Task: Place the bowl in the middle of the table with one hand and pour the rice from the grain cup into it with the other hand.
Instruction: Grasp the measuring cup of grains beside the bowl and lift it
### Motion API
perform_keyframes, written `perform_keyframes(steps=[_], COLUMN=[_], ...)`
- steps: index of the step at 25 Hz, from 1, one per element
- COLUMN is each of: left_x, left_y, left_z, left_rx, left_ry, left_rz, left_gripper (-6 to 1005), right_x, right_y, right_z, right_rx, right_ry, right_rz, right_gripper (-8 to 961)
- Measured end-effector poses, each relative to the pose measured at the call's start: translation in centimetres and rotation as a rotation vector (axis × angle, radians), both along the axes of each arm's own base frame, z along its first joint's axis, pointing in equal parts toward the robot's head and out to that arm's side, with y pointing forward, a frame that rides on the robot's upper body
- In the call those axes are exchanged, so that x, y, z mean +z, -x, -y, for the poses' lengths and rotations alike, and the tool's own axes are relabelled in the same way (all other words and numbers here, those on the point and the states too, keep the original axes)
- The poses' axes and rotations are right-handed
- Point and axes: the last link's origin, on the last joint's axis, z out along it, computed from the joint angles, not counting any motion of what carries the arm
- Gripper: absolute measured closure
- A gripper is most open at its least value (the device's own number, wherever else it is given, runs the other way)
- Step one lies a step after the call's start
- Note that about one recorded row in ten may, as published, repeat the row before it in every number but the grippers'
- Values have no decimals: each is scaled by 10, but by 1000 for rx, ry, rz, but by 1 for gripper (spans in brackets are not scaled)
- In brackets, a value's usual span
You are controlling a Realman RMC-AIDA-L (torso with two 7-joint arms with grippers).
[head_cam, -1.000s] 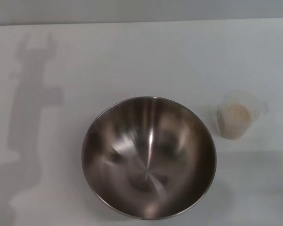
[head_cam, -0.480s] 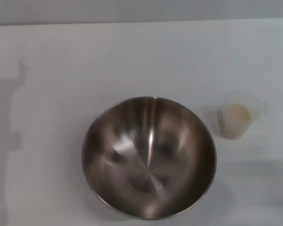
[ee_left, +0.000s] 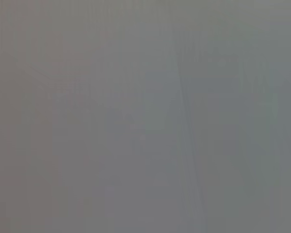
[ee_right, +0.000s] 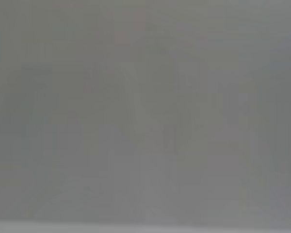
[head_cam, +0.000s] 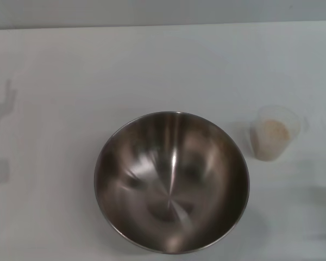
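I see the bowl (head_cam: 171, 182) standing empty near the middle of the table (head_cam: 152, 65), so that half looks done. The grain cup (head_cam: 274, 132) stands upright just to its right, apart, with the rice (head_cam: 273, 130) inside, unpoured. Neither pincer is in view, but the left one is open, judging by its shadow; I cannot tell the right one's state
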Motion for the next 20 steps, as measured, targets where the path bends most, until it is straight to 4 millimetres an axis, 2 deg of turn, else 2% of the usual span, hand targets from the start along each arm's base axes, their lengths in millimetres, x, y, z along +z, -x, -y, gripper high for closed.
perform_keyframes(steps=[7, 20], left_x=[-3, -6], left_y=[1, 0], left_z=[4, 3], left_rx=[-6, -9], left_ry=[14, 32], left_rz=[22, 26], left_gripper=[173, 173], right_x=[-14, -18], right_y=[0, 5], right_z=[-13, -34], right_rx=[-16, 7], right_ry=[78, 115], right_rz=[-3, 10], right_gripper=[127, 127])
